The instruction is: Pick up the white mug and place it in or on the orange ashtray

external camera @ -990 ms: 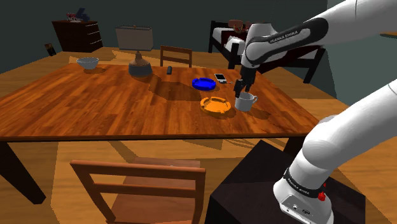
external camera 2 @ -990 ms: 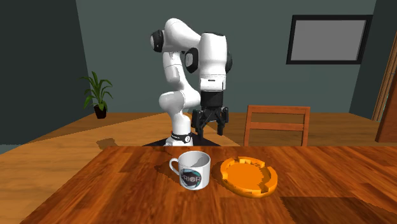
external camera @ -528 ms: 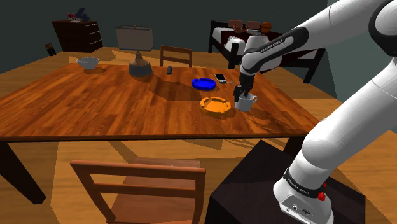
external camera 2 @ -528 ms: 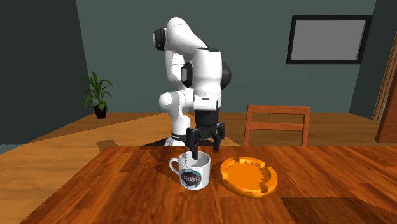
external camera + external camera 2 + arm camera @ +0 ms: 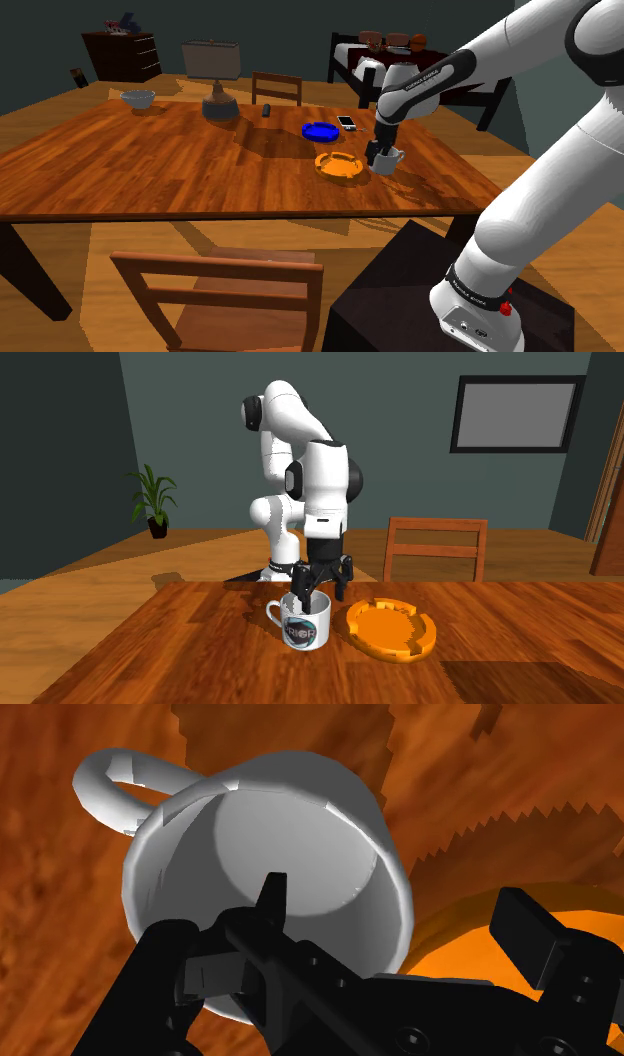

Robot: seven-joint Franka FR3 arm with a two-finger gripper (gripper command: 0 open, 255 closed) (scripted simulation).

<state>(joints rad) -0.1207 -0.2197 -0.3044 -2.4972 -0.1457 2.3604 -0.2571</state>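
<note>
Now, the black gripper (image 5: 320,590) hangs low over the white mug (image 5: 306,622) on the wooden table (image 5: 150,652), its jaws spread wide and holding nothing. Seen from the wrist, one finger (image 5: 268,899) dips inside the cup while the other finger (image 5: 528,932) stands outside. The mug's wall lies between them and is not clasped. The mug stands upright, with a round dark emblem on its side and its handle pointing to 9 o'clock in the second exterior view. The orange ashtray (image 5: 392,630) lies just beside it at 3 o'clock, not touching it. In the shoulder view, a blue dish (image 5: 319,131) sits at the ashtray's 11 o'clock.
</note>
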